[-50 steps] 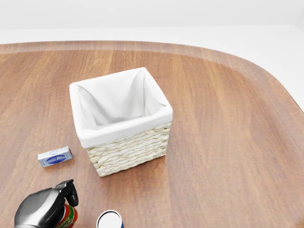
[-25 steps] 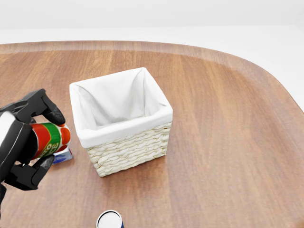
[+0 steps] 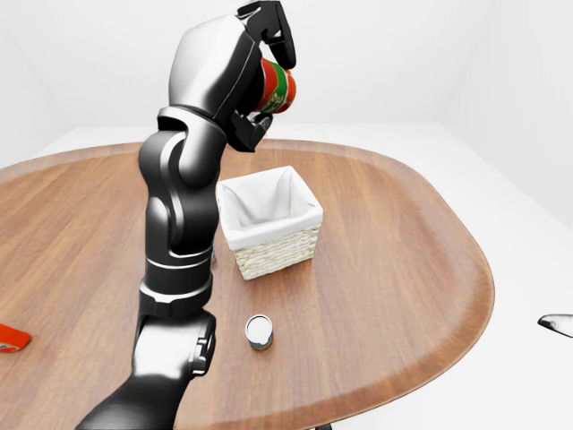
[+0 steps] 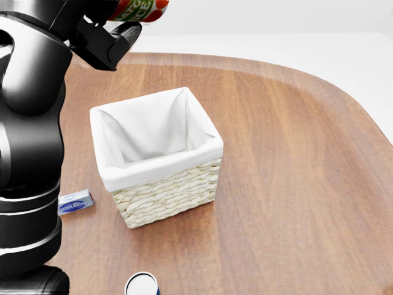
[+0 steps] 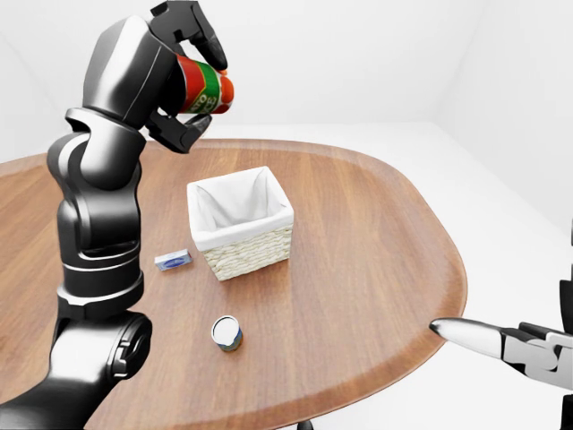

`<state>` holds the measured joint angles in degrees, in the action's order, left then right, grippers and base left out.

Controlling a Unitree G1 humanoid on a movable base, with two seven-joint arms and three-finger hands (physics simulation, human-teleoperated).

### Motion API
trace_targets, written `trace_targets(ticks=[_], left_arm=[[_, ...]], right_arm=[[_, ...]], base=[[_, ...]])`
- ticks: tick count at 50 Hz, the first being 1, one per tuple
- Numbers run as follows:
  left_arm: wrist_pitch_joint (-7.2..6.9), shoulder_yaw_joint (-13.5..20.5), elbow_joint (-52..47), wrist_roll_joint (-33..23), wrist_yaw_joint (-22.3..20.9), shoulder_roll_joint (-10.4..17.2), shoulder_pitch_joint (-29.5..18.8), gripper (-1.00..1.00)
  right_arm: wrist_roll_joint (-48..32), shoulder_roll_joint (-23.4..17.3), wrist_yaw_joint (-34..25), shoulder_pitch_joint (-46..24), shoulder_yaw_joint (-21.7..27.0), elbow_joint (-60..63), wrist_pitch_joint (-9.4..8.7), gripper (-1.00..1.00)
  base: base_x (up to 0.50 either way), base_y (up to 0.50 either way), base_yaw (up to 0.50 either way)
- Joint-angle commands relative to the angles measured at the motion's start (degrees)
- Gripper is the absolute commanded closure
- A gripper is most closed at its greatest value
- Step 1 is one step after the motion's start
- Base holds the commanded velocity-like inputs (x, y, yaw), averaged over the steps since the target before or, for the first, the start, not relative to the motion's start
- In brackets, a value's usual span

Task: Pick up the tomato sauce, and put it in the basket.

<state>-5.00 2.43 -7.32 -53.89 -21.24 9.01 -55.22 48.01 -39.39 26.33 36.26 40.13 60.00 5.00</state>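
Observation:
The tomato sauce (image 5: pixel 213 92) is a red can with a green label, lying sideways high in the air. My left hand (image 5: pixel 199 82) is shut on it, black fingers (image 5: pixel 192 22) over its top and under it. It hangs above the table, in the pictures above the basket (image 5: pixel 242 251), a wicker cube with a white cloth liner (image 4: pixel 147 132) and nothing inside. In the head view only the can's lower edge (image 4: pixel 140 8) shows at the top. My right hand (image 5: pixel 528 351) stays low at the right, off the table's edge, fingers spread and holding nothing.
A small blue box (image 4: pixel 75 203) lies on the wooden table (image 4: pixel 288 184) left of the basket. A white-topped can (image 5: pixel 226 332) stands below the basket. A red thing (image 3: pixel 11 339) lies at the table's left edge. My left arm (image 4: pixel 31 153) fills the head view's left side.
My left hand has risen with the tomato sauce from low beside the blue box to high above the table, in the pictures above the basket. The camera and basket have not moved.

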Motion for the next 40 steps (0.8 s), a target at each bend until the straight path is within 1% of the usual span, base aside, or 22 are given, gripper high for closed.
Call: trace_targets(ticks=[1, 3, 4, 6, 8, 10, 12, 13, 14, 16, 17, 18, 20, 21, 23, 25, 27, 28, 30, 34, 36, 40], left_arm=[[0.00, -2.2, 30.9, 3.6, 16.1, -1.1, -16.2, 1.00], [0.00, -2.1, 42.0, 4.8, 20.4, -0.2, -20.6, 1.00], [0.00, -3.1, 47.6, 4.0, 22.0, 0.5, -22.5, 1.00], [0.00, -2.5, 54.2, 5.4, 23.6, 0.3, -25.4, 1.00], [0.00, -3.7, 66.1, 5.0, 27.7, -0.1, -29.1, 1.00], [0.00, -5.1, 73.2, 3.3, 30.4, -0.3, -30.7, 1.00], [0.00, -3.5, 76.9, 5.3, 29.6, -1.5, -31.5, 1.00], [0.00, -6.3, 79.4, 1.9, 31.8, -1.4, -31.3, 1.00], [0.00, -4.4, 80.2, 3.8, 29.6, -2.3, -31.4, 1.00], [0.00, -6.4, 81.4, 1.0, 28.0, -2.9, -30.2, 1.00], [0.00, -5.0, 81.9, 2.2, 27.1, -3.5, -29.8, 1.00], [0.00, -7.4, 82.7, -1.1, 28.2, -3.2, -29.4, 1.00], [0.00, -4.9, 82.9, 0.7, 25.8, -3.9, -29.6, 1.00], [0.00, -6.9, 83.2, -2.1, 26.8, -3.5, -29.4, 1.00], [0.00, -5.1, 83.5, -1.1, 24.5, -3.9, -29.5, 1.00], [0.00, -5.7, 83.6, -2.6, 23.7, -4.0, -28.9, 1.00], [0.00, -7.0, 83.7, -4.9, 20.5, -4.2, -27.1, 1.00], [0.00, -5.4, 83.7, -3.5, 19.1, -4.6, -27.0, 1.00], [0.00, -7.1, 83.9, -6.3, 20.0, -4.0, -26.4, 1.00], [0.00, -5.8, 84.2, -6.7, 19.4, -3.9, -24.9, 1.00], [0.00, -7.1, 84.4, -8.9, 21.2, -3.6, -23.7, 1.00], [0.00, -6.7, 84.6, -10.2, 21.5, -3.5, -22.2, 1.00]], right_arm=[[1.1, 0.9, -1.0, 0.0, 1.3, 0.0, 0.00, -1.00], [1.2, 0.8, -0.9, -0.2, 1.4, 0.0, 0.00, -1.00], [1.1, 0.9, -0.9, -0.3, 1.3, 0.0, 0.00, -1.00], [1.0, 0.9, -0.9, -0.2, 1.2, 0.0, 0.00, -1.00], [1.2, 0.6, -0.7, -0.5, 1.3, 0.0, 0.00, -1.00], [0.8, 0.9, -0.7, -0.9, 0.9, 0.0, 0.00, -1.00], [0.8, 1.1, -0.9, -1.0, 0.8, 0.0, 0.00, -1.00], [0.8, 1.2, -1.1, -1.0, 1.0, 0.0, 0.00, -1.00], [0.9, 1.5, -1.3, -0.9, 1.1, 0.0, 0.00, -1.00], [0.8, 1.8, -1.5, -1.2, 1.0, 0.0, 0.00, -1.00], [0.7, 2.0, -1.6, -1.5, 0.9, 0.0, -0.11, -1.00], [0.4, 2.0, -1.6, -1.7, 0.5, 0.0, -0.12, -1.00], [0.2, 2.3, -1.9, -1.7, 0.4, 0.0, -0.08, -1.00], [0.4, 2.4, -2.0, -1.7, 0.6, 0.0, -0.28, -1.00], [0.8, 2.5, -2.1, -1.8, 1.0, 0.0, -0.43, -1.00], [0.6, 2.6, -2.2, -1.9, 0.8, 0.0, -0.47, -1.00], [1.3, 2.6, -2.3, -1.5, 1.6, 0.0, -0.17, -1.00], [1.5, 2.4, -2.2, -1.4, 1.8, 0.0, -0.13, -1.00], [1.5, 2.2, -2.2, -1.1, 1.8, 0.0, 0.00, -1.00], [0.9, 2.6, -2.2, -1.7, 1.0, 0.0, -0.21, -1.00], [1.0, 2.2, -2.0, -1.6, 1.1, 0.0, -0.02, -1.00], [0.6, 1.7, -1.5, -1.4, 0.5, 0.0, 0.00, -1.00]], base=[[0.00, 0.00, 0.00], [0.00, 0.00, 0.00], [0.00, 0.00, 0.00], [0.00, 0.00, 0.00], [0.00, 0.00, 0.00], [0.00, 0.00, 0.00], [0.00, 0.00, 0.00], [0.00, 0.00, 0.00], [0.00, 0.00, 0.00], [0.00, 0.00, 0.00], [0.00, 0.00, 0.00], [0.00, 0.00, 0.00], [0.00, 0.00, 0.00], [0.00, 0.00, 0.00], [0.00, 0.00, 0.00], [0.00, 0.00, 0.00], [0.00, 0.00, 0.00], [0.00, 0.00, 0.00], [0.00, 0.00, 0.00], [0.00, 0.00, 0.00], [0.00, 0.00, 0.00], [0.00, 0.00, 0.00]])
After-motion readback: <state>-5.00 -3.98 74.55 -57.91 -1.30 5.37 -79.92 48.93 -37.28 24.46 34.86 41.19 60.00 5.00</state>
